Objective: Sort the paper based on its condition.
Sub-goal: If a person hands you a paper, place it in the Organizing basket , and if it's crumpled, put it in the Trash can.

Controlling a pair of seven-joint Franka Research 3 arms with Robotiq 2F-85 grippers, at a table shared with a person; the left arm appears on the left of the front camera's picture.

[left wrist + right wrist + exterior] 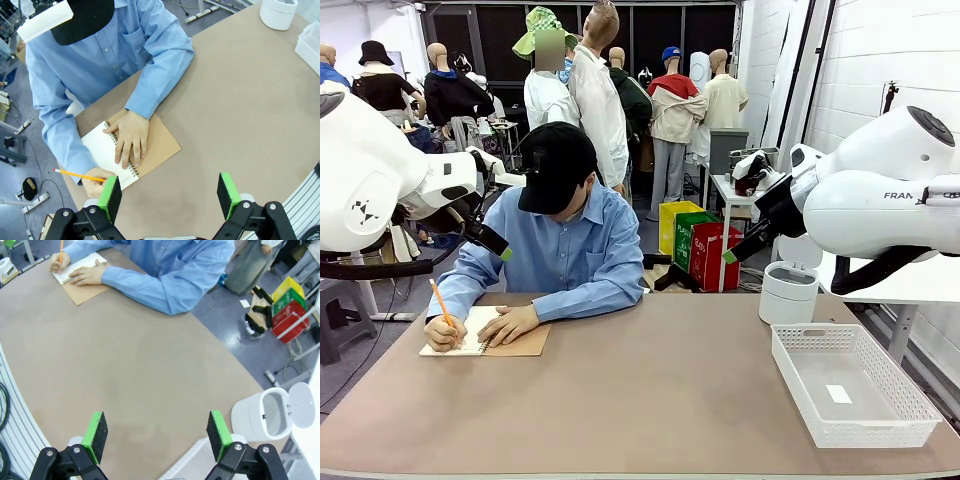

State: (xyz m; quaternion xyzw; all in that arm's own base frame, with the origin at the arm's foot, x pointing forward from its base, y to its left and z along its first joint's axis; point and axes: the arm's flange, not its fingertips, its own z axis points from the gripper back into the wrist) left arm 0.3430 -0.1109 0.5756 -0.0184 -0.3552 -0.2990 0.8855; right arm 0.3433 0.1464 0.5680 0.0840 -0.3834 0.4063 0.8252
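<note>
White mesh basket (855, 385) sits at the near right corner of the brown worktop (640, 400), with a small white patch on its floor. A white bin (788, 293) with its lid open stands just beyond it. Both arms hang above the worktop. The left gripper (169, 194) has its green pads spread wide with nothing between them, and the right gripper (157, 434) is equally wide and empty. At the far left side the person leans over a spiral notebook (520, 343) with a tan cover. The paper (97, 147) is its open white page, bound in the spiral. The person's left hand (510, 323) lies flat across the notebook, and the right hand (445, 333) holds an orange pencil (441, 300) to the page.
</note>
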